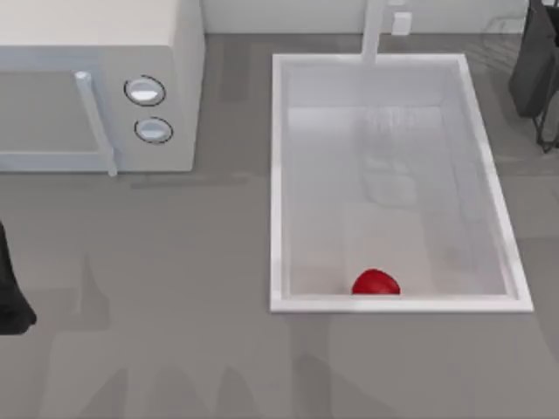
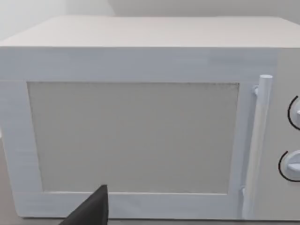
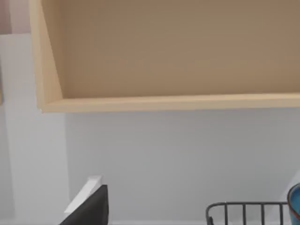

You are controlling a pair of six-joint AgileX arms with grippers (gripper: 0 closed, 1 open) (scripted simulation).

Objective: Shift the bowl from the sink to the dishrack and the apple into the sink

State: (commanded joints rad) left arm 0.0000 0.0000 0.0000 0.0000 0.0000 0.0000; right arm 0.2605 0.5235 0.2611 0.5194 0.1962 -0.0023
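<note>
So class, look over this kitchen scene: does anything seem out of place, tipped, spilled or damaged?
Nothing stands out. The apple lies in the sink, close against its near wall. In the right wrist view, the blue bowl's edge shows beside the wire dishrack. The microwave door looks closed. No spill or damage visible.

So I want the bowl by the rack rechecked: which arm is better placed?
Right. The right arm sits at the top view's far right beside the dishrack, its wrist camera catching the bowl. The left arm is parked far left, facing the microwave.
</note>
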